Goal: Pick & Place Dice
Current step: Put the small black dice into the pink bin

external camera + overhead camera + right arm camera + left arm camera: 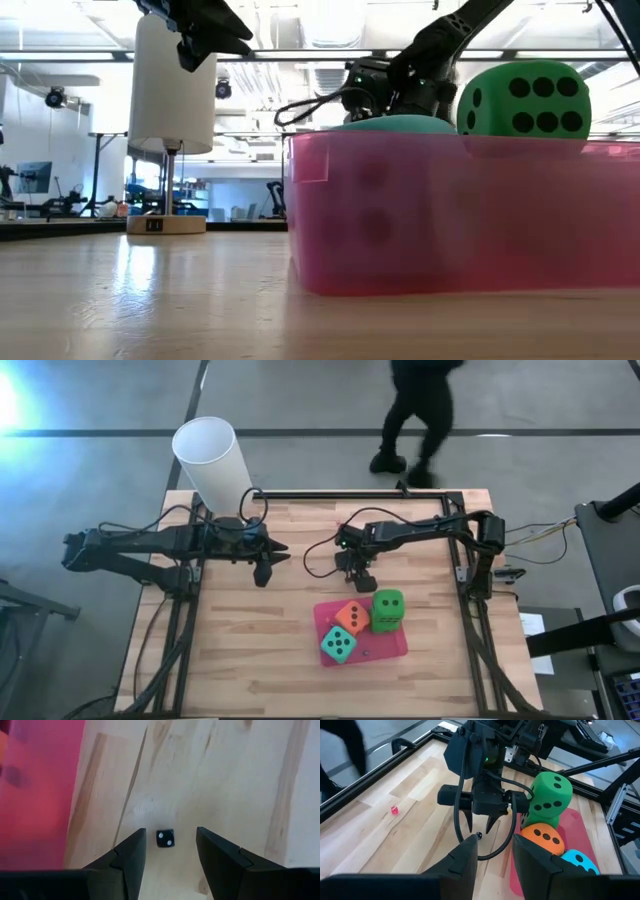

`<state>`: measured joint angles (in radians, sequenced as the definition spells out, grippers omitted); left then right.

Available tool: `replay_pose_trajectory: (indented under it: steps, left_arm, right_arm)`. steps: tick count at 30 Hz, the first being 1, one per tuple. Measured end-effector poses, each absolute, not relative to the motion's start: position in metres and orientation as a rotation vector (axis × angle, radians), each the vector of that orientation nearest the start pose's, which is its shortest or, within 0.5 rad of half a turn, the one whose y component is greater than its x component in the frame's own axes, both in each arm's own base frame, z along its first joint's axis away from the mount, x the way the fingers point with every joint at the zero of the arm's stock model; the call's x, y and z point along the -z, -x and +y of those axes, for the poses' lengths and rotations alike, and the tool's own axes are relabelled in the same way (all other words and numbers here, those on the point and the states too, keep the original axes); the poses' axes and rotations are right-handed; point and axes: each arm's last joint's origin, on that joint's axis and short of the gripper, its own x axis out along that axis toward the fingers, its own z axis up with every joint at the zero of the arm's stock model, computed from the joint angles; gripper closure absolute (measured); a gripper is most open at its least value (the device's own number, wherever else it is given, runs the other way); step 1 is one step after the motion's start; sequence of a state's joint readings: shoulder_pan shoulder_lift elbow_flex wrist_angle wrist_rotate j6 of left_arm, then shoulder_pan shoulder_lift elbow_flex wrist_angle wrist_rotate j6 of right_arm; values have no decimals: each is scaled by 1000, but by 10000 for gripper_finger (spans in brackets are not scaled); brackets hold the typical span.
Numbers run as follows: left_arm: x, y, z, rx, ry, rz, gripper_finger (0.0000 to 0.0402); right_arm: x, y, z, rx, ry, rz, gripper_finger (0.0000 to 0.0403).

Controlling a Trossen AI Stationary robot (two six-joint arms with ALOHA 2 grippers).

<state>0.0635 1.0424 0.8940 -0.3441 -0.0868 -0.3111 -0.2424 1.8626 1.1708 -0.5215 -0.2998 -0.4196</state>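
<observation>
A pink tray (385, 648) lies near the table's middle and holds an orange die (351, 617), a teal die (338, 646) and two green dice (388, 610). One green die sits on the other. A tiny black die (165, 838) with white pips rests on the bare wood just beyond the tray's far edge. My right gripper (170, 834) hangs open over it, pointing down, one finger on either side and apart from it. My left gripper (266, 572) hovers open over the table's left half, holding nothing.
A white cylinder (210, 458) stands on a small base at the far left corner. A tiny red die (394, 810) lies on the wood toward the far edge. A person (415, 415) walks beyond the far edge. Cables trail from both wrists. Bare wood lies left of the tray.
</observation>
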Motion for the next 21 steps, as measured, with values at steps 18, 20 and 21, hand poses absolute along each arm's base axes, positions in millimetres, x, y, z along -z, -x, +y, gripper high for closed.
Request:
replay_pose_trajectory:
  steps: [18, 20, 21]
  left_arm:
    - [-309, -223, 17, -223, 300, 466, 271]
    - [-309, -223, 17, -223, 300, 466, 270]
    - [-309, -223, 17, -223, 300, 466, 269]
  right_arm:
    - [-138, -342, -74, -301, 7, 1057, 229]
    - [-138, -342, -74, -305, 14, 1057, 230]
    - [-138, -342, -74, -306, 15, 1057, 230]
